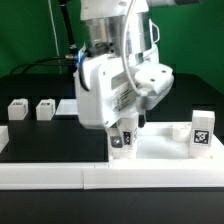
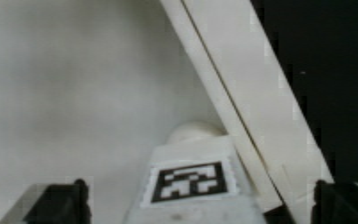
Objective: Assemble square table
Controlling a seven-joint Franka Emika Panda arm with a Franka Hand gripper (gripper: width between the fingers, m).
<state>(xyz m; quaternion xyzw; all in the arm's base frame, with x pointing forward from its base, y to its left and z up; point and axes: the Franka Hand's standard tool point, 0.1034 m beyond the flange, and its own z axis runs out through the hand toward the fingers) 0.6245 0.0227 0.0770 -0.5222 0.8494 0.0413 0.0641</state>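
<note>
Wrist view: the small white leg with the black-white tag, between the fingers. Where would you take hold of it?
Grip the small white tagged leg by its two flanks beside the tag face, probably from straight above. It appears to stand upright on the white square slab, and the open two-finger gripper straddles it, one finger on each side.

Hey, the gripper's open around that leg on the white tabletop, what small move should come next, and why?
Probably lift the gripper straight up. The leg stands upright near the edge of the tabletop, and both fingers sit apart from it, so nothing is held; rising straight keeps them from knocking it. Whether the leg is fully seated doesn't show.
</note>
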